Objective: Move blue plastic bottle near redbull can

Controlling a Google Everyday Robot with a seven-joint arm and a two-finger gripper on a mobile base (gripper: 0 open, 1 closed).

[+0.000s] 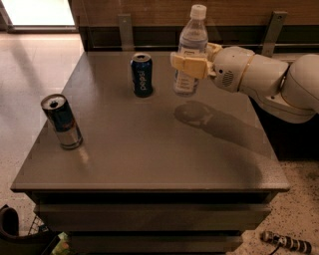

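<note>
Over your grey worktop (149,149) the arm (269,79) reaches in from the right. Its claw (185,65) is clenched around the middle of the blue plastic bottle (192,42), holding it upright above the rear. A Pepsi can (142,74) stands just left of the bottle, and the redbull can (62,122) stands well apart, near the left edge.

Office-like test space, grey table (149,149), speckled floor (300,196), wood-panelled wall (144,9), robot gripper (188,65) above the table's far side clasping the blue plastic bottle (192,39).
</note>
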